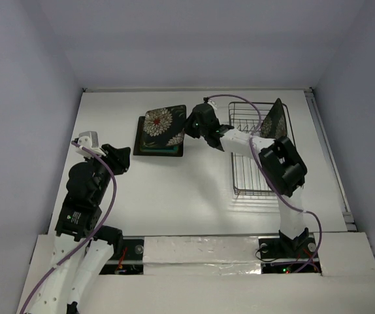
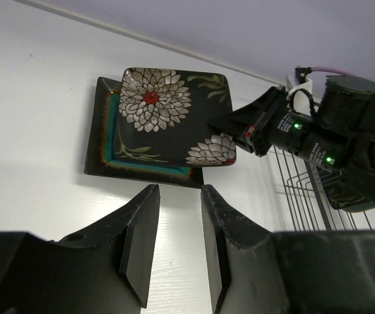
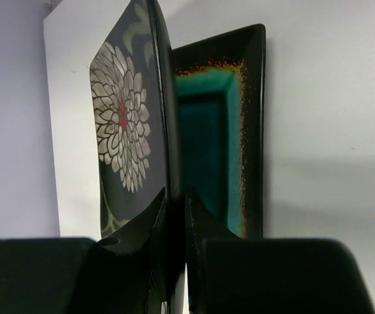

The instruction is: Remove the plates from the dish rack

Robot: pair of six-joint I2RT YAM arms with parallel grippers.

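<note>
The flowered plate (image 3: pixel 125 111) looks like glazed ceramic, its black ground and white petals smooth and glossy. The teal-centred plate (image 3: pixel 210 131) carries the same shiny glaze, with a rust-speckled band between the teal well and the dark rim. The dish rack (image 1: pixel 256 193) on the right is thin dark metal wire with a slight sheen, the table (image 1: pixel 194 190) is smooth matt white, and the fingers of the left gripper (image 2: pixel 178 196) and the right gripper (image 3: pixel 174 196) are matt black plastic, faintly grainy and scuffed at the edges.
</note>
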